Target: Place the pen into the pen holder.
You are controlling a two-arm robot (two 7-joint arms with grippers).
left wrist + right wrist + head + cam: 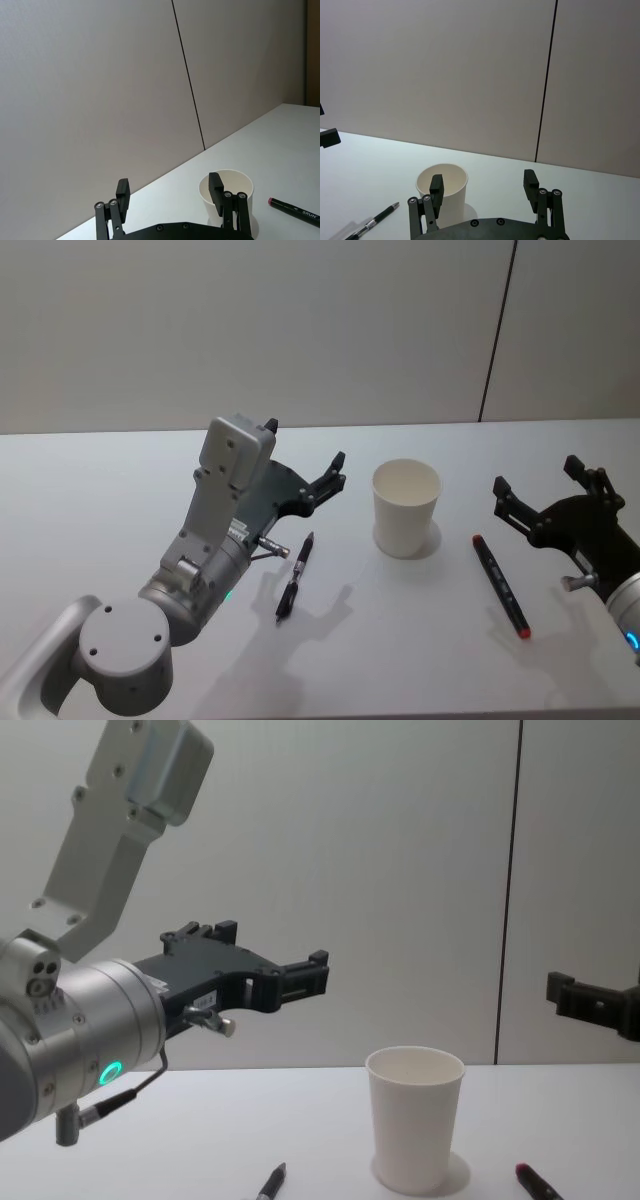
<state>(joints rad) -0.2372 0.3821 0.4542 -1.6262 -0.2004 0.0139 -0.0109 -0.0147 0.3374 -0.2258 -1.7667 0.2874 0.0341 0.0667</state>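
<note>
a: what's at the left end of the bench?

b: my left gripper hangs in the air over the table, fingers spread wide with nothing between them. i see the same gap from its own wrist camera and from the chest camera, where it sits well above the table top.

a: and the pen?

b: there's a black pen lying flat on the table, below that gripper and a little back from its fingertips, toward the robot. nothing is touching it. its tip peeks in at the bottom of the chest view.

a: where's the pen holder from there?

b: the pen holder, a white paper cup, stands upright, mouth open, just off to the right of the left gripper's fingertips and lower down. it's between my two grippers. from the left wrist it shows just behind one finger. from the chest it stands apart from the black pen.

a: anything past it?

b: a red-tipped marker lies flat on the table, right of the cup and left of the right gripper. it's near the cup but not touching.

a: and the right side?

b: my right gripper sits at the far right, fingers apart and holding nothing. its wrist camera looks past the fingertips to the cup, with the black pen farther off.
</note>
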